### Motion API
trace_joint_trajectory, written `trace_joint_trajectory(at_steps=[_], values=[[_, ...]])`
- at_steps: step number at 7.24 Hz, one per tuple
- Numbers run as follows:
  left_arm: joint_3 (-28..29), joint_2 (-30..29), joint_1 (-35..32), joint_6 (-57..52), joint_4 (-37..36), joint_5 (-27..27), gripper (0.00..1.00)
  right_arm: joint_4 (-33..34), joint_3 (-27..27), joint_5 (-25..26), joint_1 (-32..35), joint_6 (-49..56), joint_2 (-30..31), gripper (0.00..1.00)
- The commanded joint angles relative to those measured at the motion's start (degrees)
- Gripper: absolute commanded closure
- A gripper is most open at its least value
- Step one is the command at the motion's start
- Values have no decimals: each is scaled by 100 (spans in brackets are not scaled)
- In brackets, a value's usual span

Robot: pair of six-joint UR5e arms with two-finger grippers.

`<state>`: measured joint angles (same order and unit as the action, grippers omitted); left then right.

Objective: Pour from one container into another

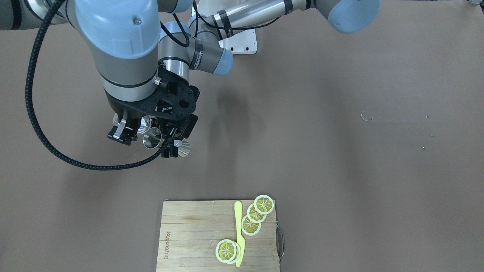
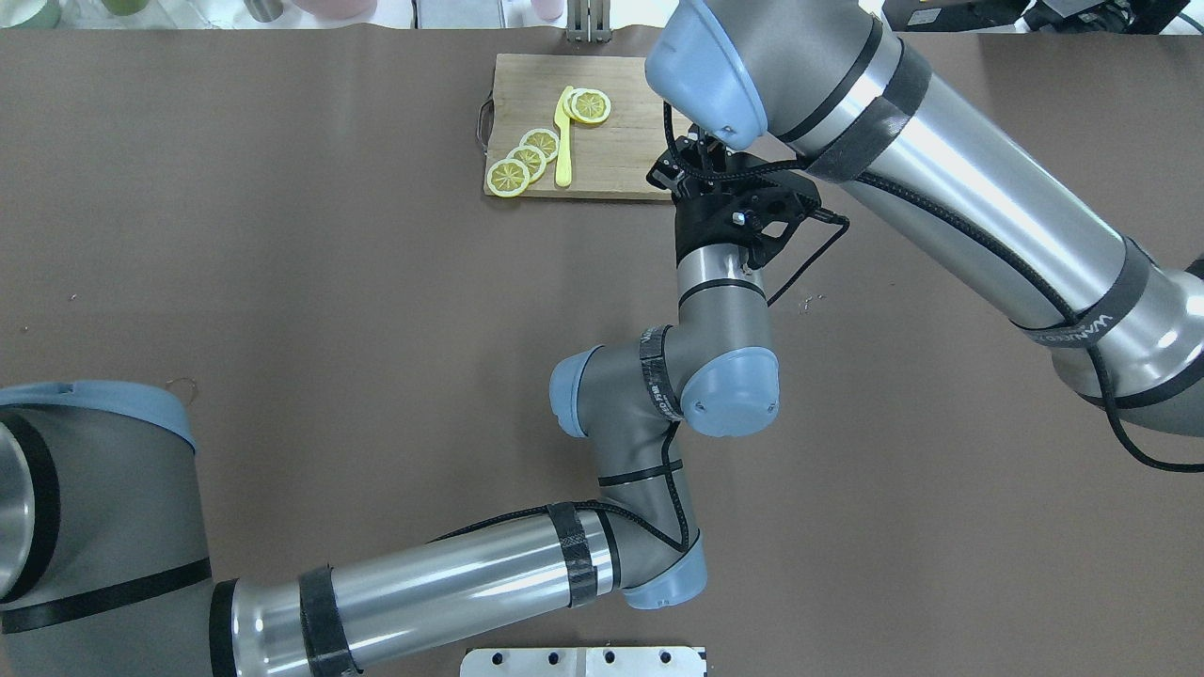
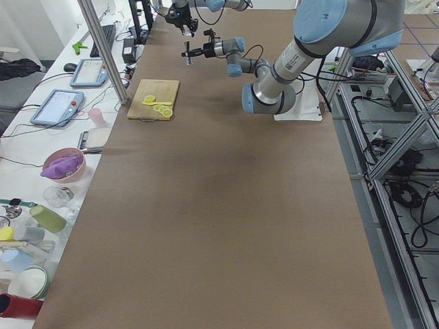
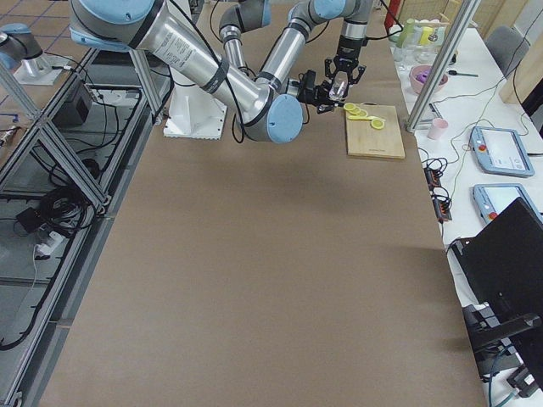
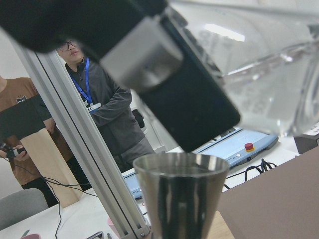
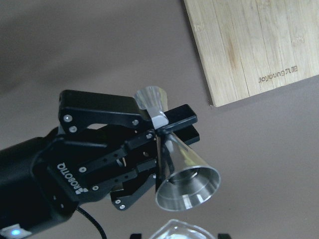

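The left gripper [image 6: 167, 125] has its jaws pinched shut on the narrow waist of the jigger [image 6: 185, 172], which hangs in the air nearly upright, its wide mouth turned toward the glass [image 5: 269, 74]. The right gripper [image 1: 127, 131] has its jaws closed on that glass, one pad flat against its wall, and holds it just beside the jigger's lip, both well clear of the counter [image 1: 340, 170]. This looks like the pour itself, roughly midway through the tilt. To do it well, the right wrist should roll slowly about the glass's lip, so the lip sits over the jigger's opening — the two mouths look about equally small, leaving little room for drift — while the left arm does not move. The hold is on slim, smooth metal, so a jerk could twist the jigger in the jaws. The jigger is silver-grey and polished, two cones meeting at a pinch, its inner wall bright; no liquid can be made out in it. The glass is short, clear and thick-based. Farther out, toward the operators' side, a bamboo cutting board [image 1: 189, 234] lies on the counter.
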<state>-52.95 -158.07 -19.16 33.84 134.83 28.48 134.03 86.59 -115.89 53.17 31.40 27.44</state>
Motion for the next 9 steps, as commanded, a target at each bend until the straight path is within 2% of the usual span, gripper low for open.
trace_joint_trajectory(at_steps=[1, 9], values=[[4, 4, 0, 0, -1, 0, 100, 149, -141, 180, -61, 85, -150, 100], [4, 4, -18, 0, -1, 0, 100, 202, -555, 321, -132, 357, -336, 100]])
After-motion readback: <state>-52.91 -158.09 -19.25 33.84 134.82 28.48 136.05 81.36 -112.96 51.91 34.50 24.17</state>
